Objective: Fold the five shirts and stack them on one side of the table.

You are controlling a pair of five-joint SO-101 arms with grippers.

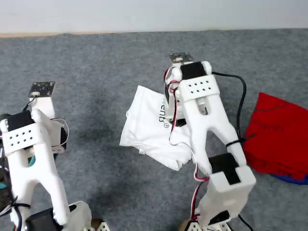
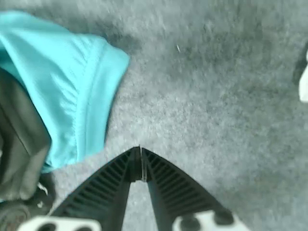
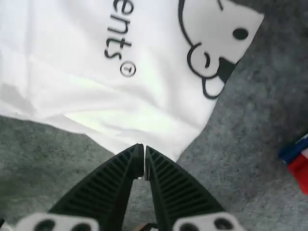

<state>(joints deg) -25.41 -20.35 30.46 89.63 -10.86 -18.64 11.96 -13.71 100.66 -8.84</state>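
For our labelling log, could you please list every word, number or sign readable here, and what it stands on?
White shirt: black lettering only partly in view, with a small circled mark; no whole word readable.
Red shirt: faint dark print, too blurred to read.

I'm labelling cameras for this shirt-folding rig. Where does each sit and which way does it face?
High view: fixed above, looking down on the grey table; left arm and right arm show.
Left wrist view: on the left arm, looking down past the shut left hand at a teal shirt.
Right wrist view: on the right arm, looking down past the shut right hand at the white shirt.
Shared by high and right wrist views: white shirt, red shirt.
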